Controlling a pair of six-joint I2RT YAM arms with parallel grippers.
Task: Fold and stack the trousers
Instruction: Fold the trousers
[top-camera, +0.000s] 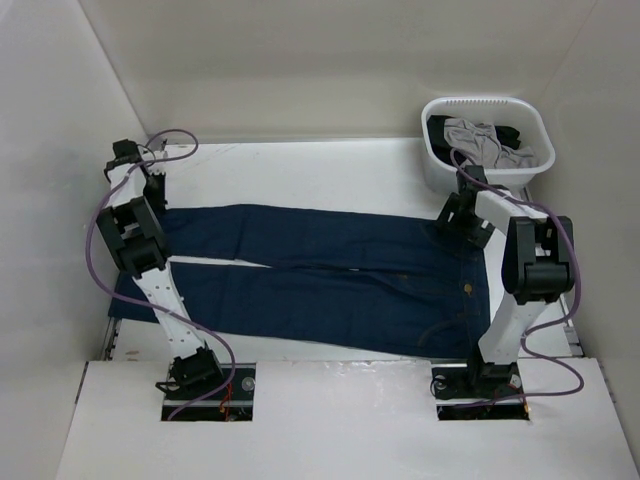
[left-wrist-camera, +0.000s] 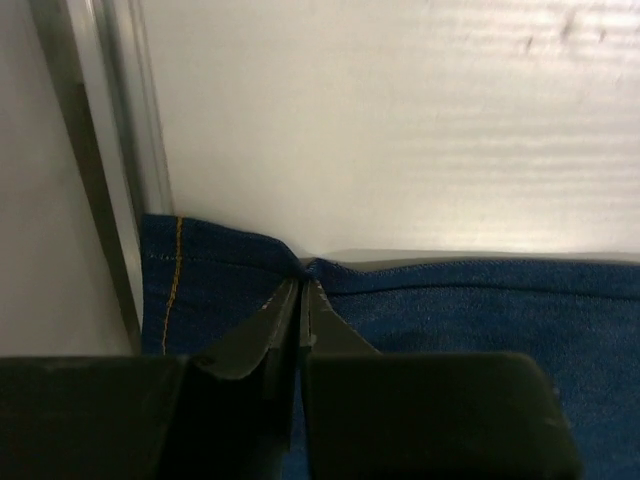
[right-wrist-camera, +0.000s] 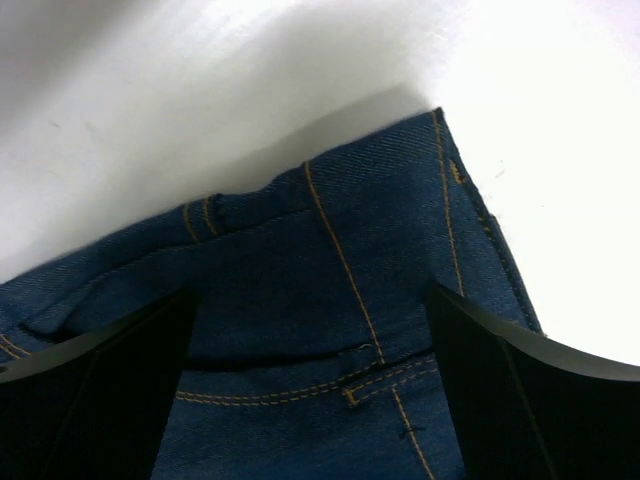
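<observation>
The dark blue jeans (top-camera: 330, 275) lie flat across the table, waist at the right and both legs reaching left. No tan patch shows. My left gripper (top-camera: 152, 197) is at the far leg's hem, by the left wall. In the left wrist view it (left-wrist-camera: 303, 282) is shut, pinching the edge of the hem (left-wrist-camera: 220, 270). My right gripper (top-camera: 462, 216) is over the far corner of the waistband. In the right wrist view it (right-wrist-camera: 310, 300) is open wide, its jaws on either side of the waistband (right-wrist-camera: 330, 230); I cannot tell if they touch the cloth.
A white plastic basket (top-camera: 440, 165) with grey and black clothes (top-camera: 482, 140) stands at the far right corner, just behind the right arm. White walls close in the left, back and right. A metal rail (left-wrist-camera: 110, 200) runs along the left wall beside the hem.
</observation>
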